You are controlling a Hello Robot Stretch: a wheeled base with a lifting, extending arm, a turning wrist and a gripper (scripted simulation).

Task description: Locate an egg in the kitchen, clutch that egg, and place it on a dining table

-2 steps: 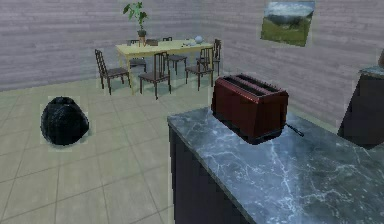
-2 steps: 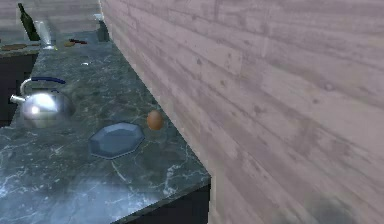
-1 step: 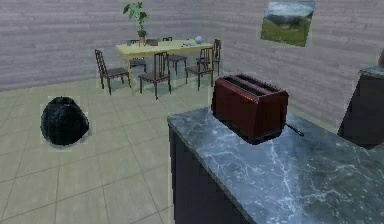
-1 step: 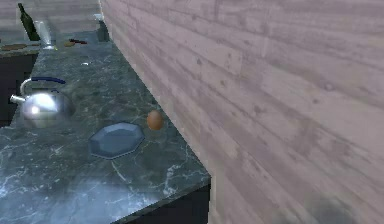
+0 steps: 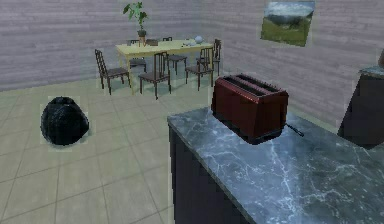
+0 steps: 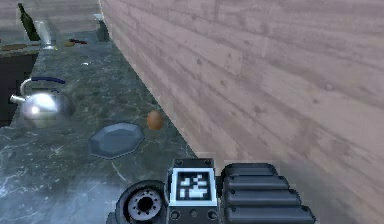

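Fingers: cut off at the arm side view's bottom edge; their spread and any load cannot be told.
Gripper [image 6: 141, 206]: dark body, partly visible.
Egg [image 6: 155, 120]: brown, on counter [image 6: 60, 170], beside grey plate [image 6: 115, 139], near wall.
Dining table [image 5: 165, 50]: distant, small.

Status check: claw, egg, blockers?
Claw at counter, load unclear. Egg on counter near wall. Plate next to egg, kettle beyond plate.
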